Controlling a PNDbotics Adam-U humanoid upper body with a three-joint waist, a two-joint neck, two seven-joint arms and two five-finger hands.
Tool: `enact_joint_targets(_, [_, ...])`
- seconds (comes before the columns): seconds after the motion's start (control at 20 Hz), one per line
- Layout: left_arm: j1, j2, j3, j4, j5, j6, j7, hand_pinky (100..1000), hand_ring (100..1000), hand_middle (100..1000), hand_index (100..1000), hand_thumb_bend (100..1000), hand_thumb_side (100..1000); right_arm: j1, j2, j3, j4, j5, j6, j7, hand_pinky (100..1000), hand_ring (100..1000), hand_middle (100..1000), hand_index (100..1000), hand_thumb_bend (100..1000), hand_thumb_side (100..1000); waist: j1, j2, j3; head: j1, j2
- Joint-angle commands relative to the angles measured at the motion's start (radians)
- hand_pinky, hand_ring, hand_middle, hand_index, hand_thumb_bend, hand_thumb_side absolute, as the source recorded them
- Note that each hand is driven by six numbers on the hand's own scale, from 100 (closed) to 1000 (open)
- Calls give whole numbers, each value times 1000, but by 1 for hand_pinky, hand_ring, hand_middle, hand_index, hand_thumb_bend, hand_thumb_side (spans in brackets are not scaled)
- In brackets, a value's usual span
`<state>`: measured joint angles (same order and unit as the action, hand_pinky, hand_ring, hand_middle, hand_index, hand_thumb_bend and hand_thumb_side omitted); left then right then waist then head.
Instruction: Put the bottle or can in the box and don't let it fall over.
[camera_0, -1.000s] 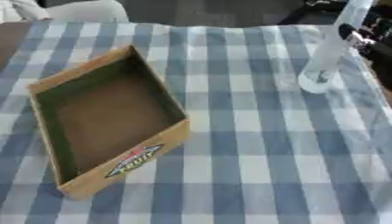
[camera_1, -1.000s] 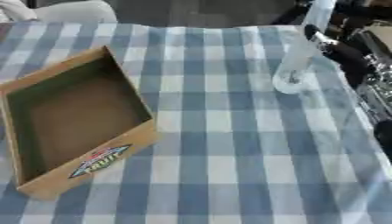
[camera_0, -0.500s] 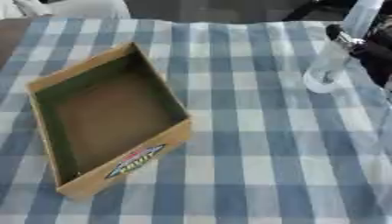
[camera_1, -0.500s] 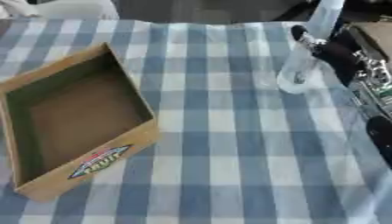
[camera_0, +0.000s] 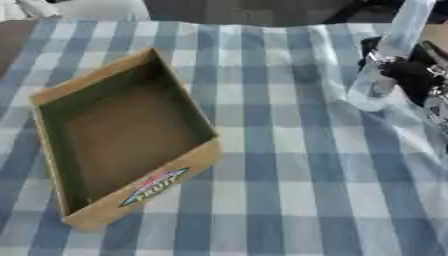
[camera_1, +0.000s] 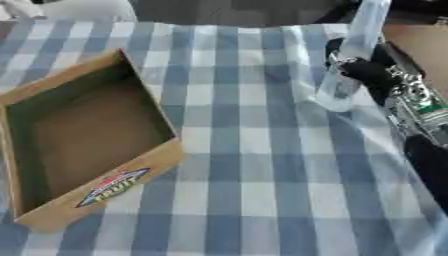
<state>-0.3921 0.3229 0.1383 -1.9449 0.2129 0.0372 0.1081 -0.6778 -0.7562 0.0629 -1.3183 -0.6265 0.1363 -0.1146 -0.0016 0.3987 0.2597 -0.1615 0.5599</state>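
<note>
A clear plastic bottle stands upright on the blue-and-white checked cloth at the upper right. My right hand comes in from the right edge at the bottle's middle, and its dark fingers curl round behind the bottle, showing on both sides of it. The open cardboard box lies at the left, turned askew, with nothing inside and a fruit label on its near wall. The bottle's top runs out of the picture. My left hand shows in no view.
The checked tablecloth covers the whole table between box and bottle. A brown surface shows past the cloth at the far right. A pale chair back stands beyond the far edge.
My right hand has moved lower and its fingers now reach round the bottle. Bottle and box stay where they were.
</note>
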Motion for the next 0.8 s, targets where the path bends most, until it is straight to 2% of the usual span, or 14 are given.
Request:
enact_joint_targets(0.05, [-11,10,3,-21,-10,0,-2,890,1000,728,677,100,565,-2,-15,7,-8,-8,7,-64,102,240,412,187,100,100,5,-19,-2,-3,-1])
enact_joint_targets(0.3, [-10,12,2,-22,-6,1,-1,889,1000,727,676,100,565,-1,-23,-4,-74,5,-88,-102,100,201,388,157,100,100,4,-25,-7,0,4])
enact_joint_targets(0.5, [-5,17,2,-22,-4,1,-2,888,1000,727,676,100,565,-9,-45,-11,-219,26,-153,-118,100,209,387,160,100,100,1,-33,-13,8,7])
enact_joint_targets(0.6, [-5,18,3,-23,-3,0,-1,888,1000,727,676,100,565,-23,-56,-4,-305,34,-147,-115,100,212,386,163,100,100,-1,-38,-13,9,7])
enact_joint_targets(0.8, [-14,20,-1,-31,17,7,5,887,1000,727,669,100,565,-75,-58,29,-428,47,-83,-102,103,215,385,169,100,100,-3,-50,-12,4,12])
